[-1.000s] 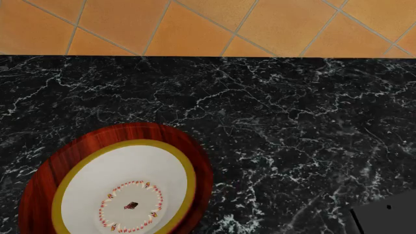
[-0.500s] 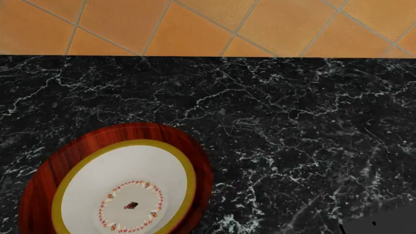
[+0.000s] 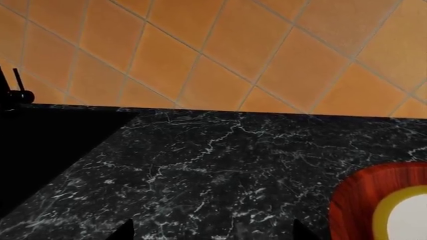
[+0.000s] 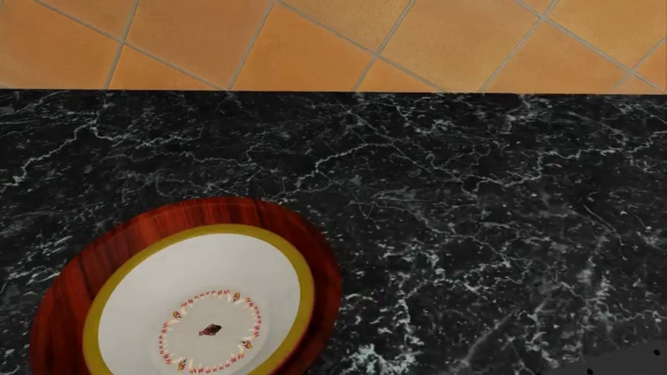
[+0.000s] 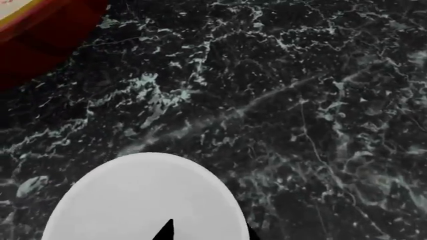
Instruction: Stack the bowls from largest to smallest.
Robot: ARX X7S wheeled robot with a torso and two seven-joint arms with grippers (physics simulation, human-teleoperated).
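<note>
Head view: red-brown wood-grain bowl [image 4: 78, 273] on the black marble counter [image 4: 469, 195], low at the left of frame, cut by the lower edge. Medium bowl [image 4: 198, 289] nested inside it, yellow rim, red dotted ring around a small dark mark at the centre. Orange tiled wall [image 4: 312, 39] beyond the far counter edge. Only a sliver of dark grey robot hardware at the lower right corner; no fingertips seen here. Small plain white bowl not seen from the head.

Right wrist view: small plain white bowl [image 5: 143, 200] resting on the marble, apart from the nested pair; edge of the wood-grain bowl [image 5: 47, 30] in one corner, with a strip of the medium bowl's rim [image 5: 13, 12] above it. Right gripper [image 5: 203, 231] seen only as two dark tips at the frame edge, one overlapping the white bowl's surface, the other just off its rim. Straddling the rim or merely above it: cannot tell. Clenched or released: cannot tell.

Left wrist view: left gripper [image 3: 212, 231] seen as two dark fingertips [image 3: 125, 231] set wide apart, spread and empty, bare marble between them. Wood-grain bowl [image 3: 353, 200] off to one side of the tips, well clear of them, medium bowl's yellow rim [image 3: 390, 207] inside. A thin dark fixture [image 3: 17, 92] at the counter's far edge, too small to identify.
</note>
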